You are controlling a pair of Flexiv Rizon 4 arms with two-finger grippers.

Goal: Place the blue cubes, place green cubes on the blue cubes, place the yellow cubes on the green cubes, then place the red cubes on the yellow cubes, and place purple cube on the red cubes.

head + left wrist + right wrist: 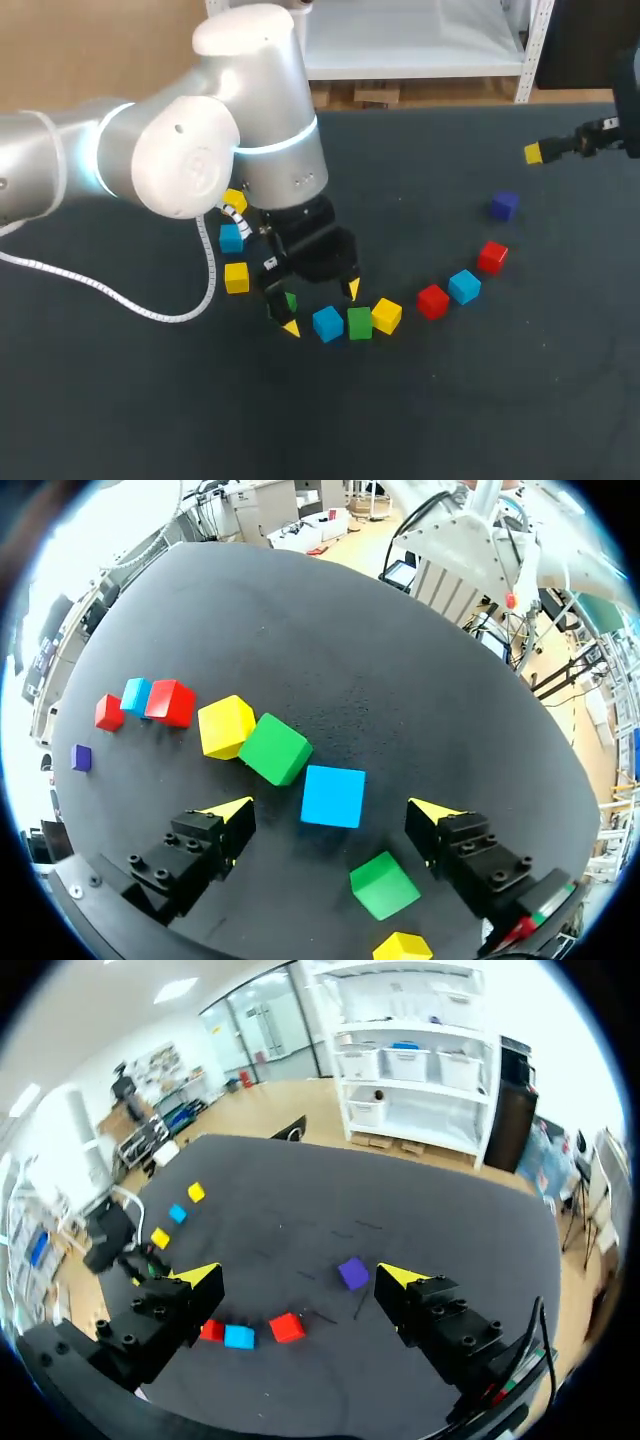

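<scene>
The left gripper (pixel 322 308) hangs over the dark worktop (pixel 450 400) with its yellow-tipped fingers spread wide, gripping nothing. In the left wrist view a bright blue cube (pixel 333 796) lies just ahead of it, in the gap between the two tips and touching neither.

That cube is the near end of a curved row. Just beside it sits a green cube (pixel 275 748), then a yellow cube (pixel 226 726) against the green one. After a small gap come a red cube (pixel 171 702), a second blue cube (pixel 136 696) and a second red cube (pixel 109 712). A small purple cube (pixel 81 758) lies apart beyond them.

A loose green cube (pixel 385 885) lies under the left gripper, nearer the wrist (in the head view the fingers mostly hide it). Beside the left arm a further yellow cube (pixel 236 277), a further blue cube (pixel 231 238) and a last yellow cube (pixel 236 200) stand in a short line.

The right gripper (pixel 299 1277) is over the worktop's far right edge, well apart from the row, with its fingers parted and empty.
</scene>
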